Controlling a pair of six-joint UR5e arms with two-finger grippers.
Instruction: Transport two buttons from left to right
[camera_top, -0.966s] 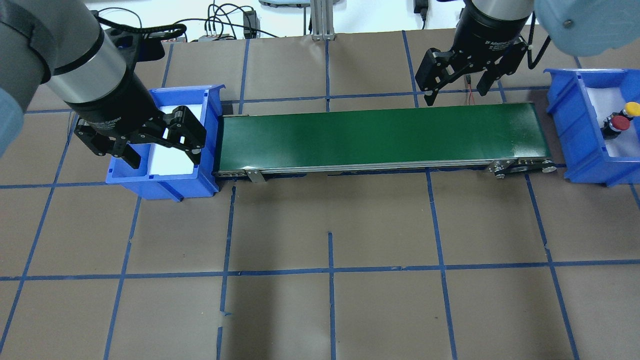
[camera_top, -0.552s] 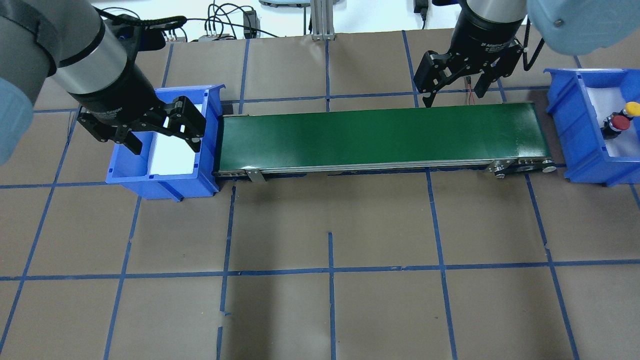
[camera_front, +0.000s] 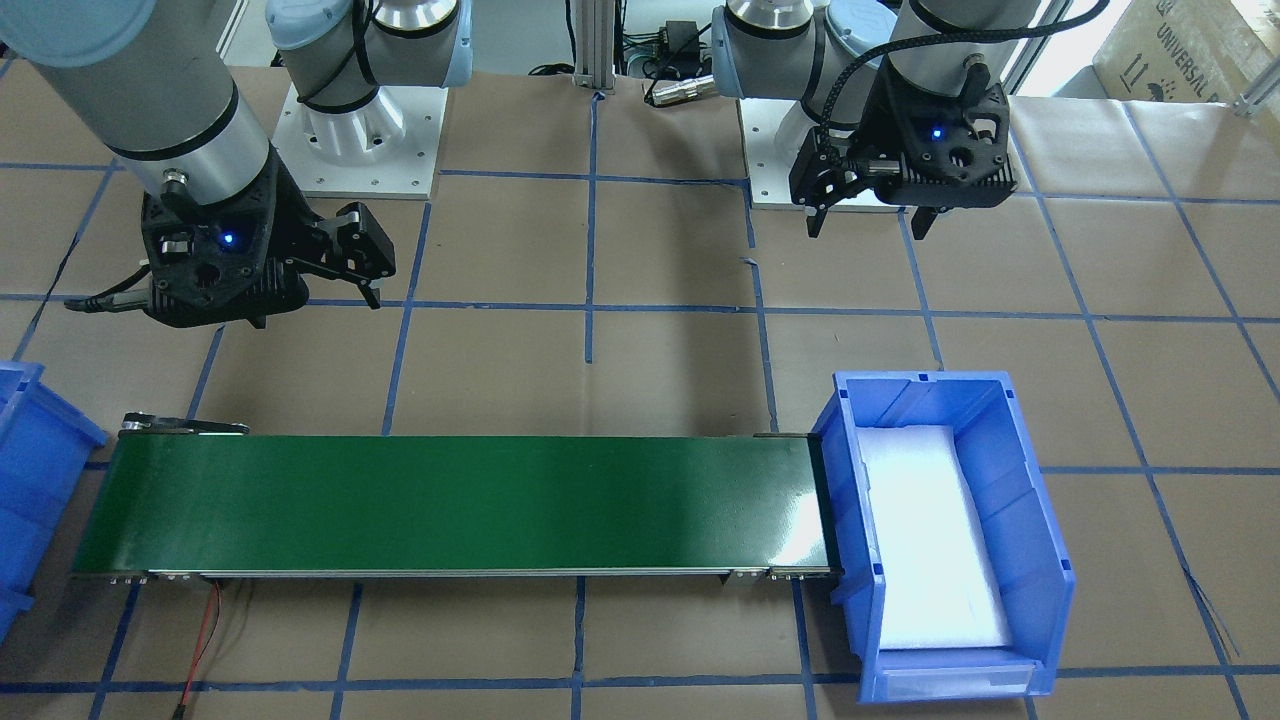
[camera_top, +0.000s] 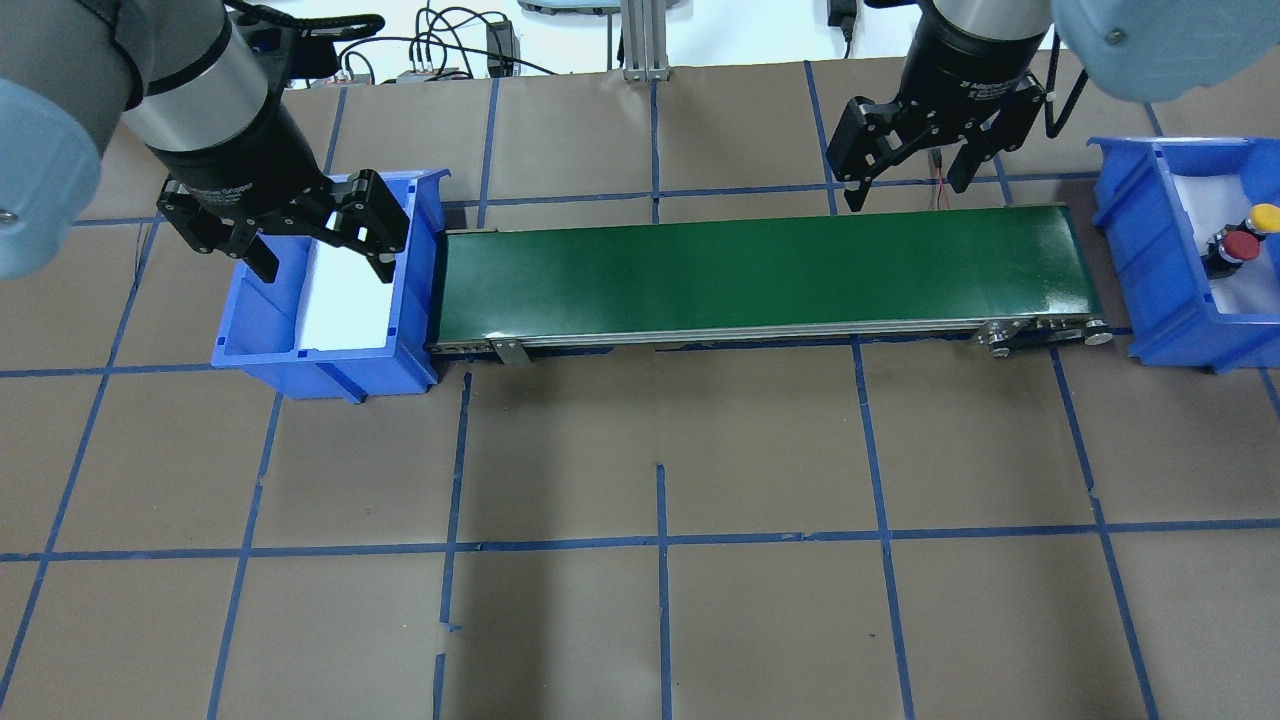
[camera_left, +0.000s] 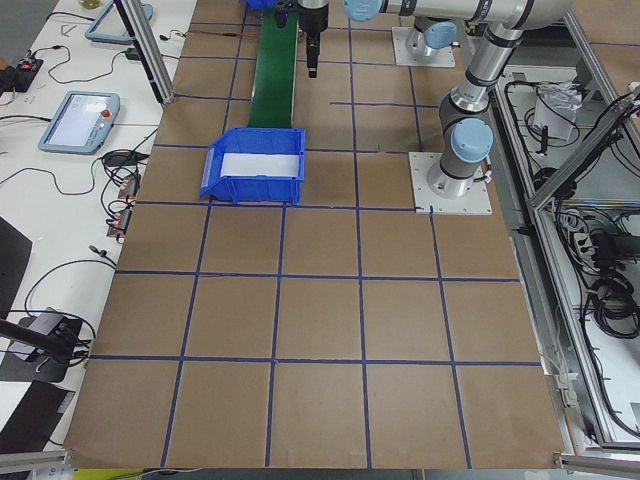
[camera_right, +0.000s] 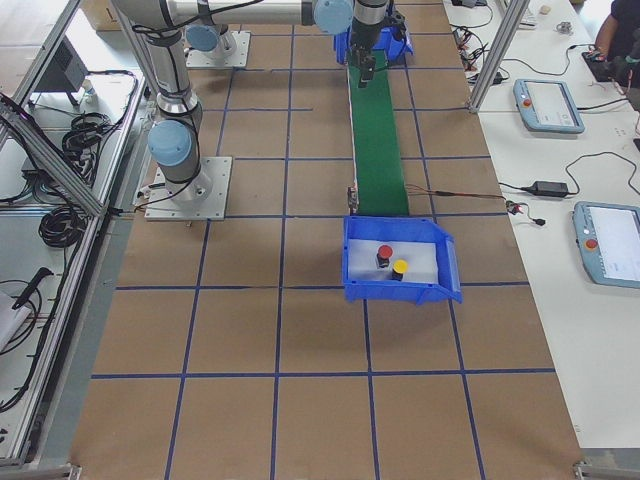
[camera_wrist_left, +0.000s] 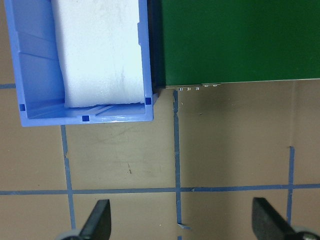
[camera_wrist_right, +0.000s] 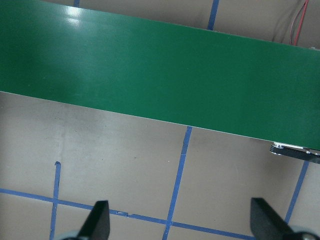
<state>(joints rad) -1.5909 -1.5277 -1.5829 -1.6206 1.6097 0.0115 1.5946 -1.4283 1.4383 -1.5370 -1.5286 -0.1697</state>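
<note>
The yellow button and the red button stand side by side in the right blue bin. They also show in the exterior right view, red and yellow. My left gripper is open and empty above the table just in front of the left blue bin, which holds only white foam. My right gripper is open and empty, above the near edge of the green conveyor belt near its right end. Both wrist views show spread fingertips with nothing between them.
The belt runs between the two bins. The brown table has blue tape lines. Cables and an aluminium post lie along the top edge of the overhead view. A red and black wire leaves the belt's end.
My left gripper has moved toward the top of the overhead view, along the left bin. My right gripper has barely moved. Both stay open. The buttons have not moved.
</note>
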